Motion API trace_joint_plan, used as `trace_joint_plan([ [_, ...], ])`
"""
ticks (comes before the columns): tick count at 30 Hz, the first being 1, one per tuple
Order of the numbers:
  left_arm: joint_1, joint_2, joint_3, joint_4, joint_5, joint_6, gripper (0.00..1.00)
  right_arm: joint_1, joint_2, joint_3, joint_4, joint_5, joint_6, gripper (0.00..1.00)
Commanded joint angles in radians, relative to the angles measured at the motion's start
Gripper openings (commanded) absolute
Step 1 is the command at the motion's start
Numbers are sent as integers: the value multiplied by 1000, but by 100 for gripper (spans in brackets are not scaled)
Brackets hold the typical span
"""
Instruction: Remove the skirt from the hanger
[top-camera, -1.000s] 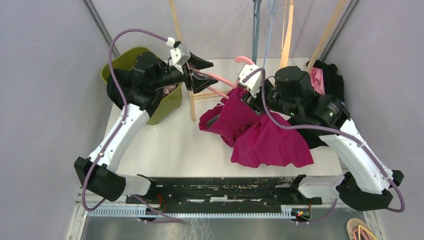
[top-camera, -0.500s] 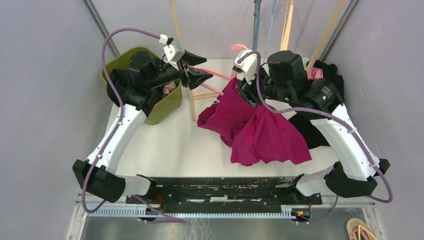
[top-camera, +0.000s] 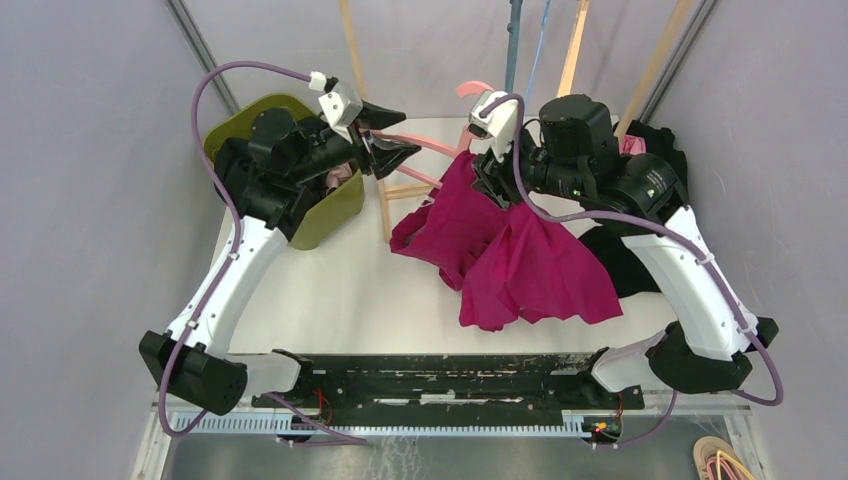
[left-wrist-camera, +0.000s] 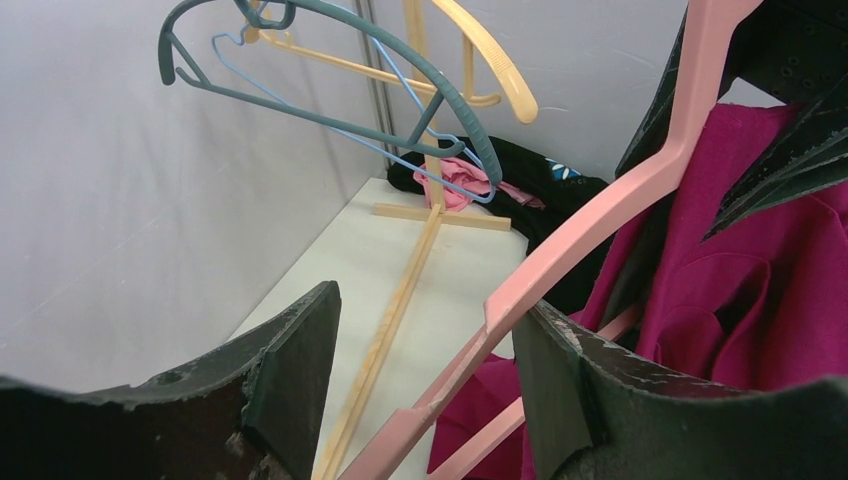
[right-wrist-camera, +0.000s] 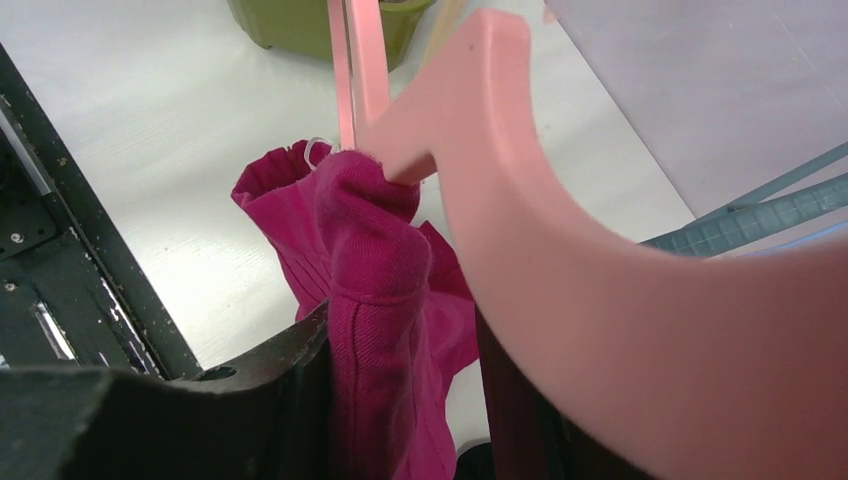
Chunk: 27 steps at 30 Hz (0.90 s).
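- Table (top-camera: 330, 310): white top, bare along the near edge and across the near-left part.
- Skirt (top-camera: 530, 270): magenta, creased; its lower half hangs right of the table's centre, and its bunched waistband is lifted toward the far edge.
- Right pincer (top-camera: 488, 180): clamped on the waistband, with cloth filling the gap between its fingers (right-wrist-camera: 270, 400).
- Hanger (left-wrist-camera: 590, 228): pale pink, raised off the table. Its hook is beside the right wrist and one end is at the waistband.
- Left pincer (top-camera: 392, 135): jaws wide, with the hanger's arm passing between them. Whether they clamp it cannot be told.
- Wooden stand (top-camera: 384, 200): its post and foot are between the two pincers, just left of the skirt.
- Green bin (top-camera: 335, 215): far-left corner, under the left arm.
- Black garment (left-wrist-camera: 575, 188): heaped at the far-right corner, with pink cloth on it.
- Teal hanger (left-wrist-camera: 487, 155) and yellow hanger (left-wrist-camera: 495, 60): hung above the far edge.
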Motion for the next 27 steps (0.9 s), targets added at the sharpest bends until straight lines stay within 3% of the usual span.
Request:
trace_joint_plan([
  [1,-20,-8,40,59,-46,-34,3,-2,-30,-8,223,-3,62,1],
  [14,-19,3,-74,107,-68,-53,3,-3,-72,4,435,-15,150,1],
  [27,-20,1,2,103,-14,-51,3,-3,-19,4,404,5,154,1],
])
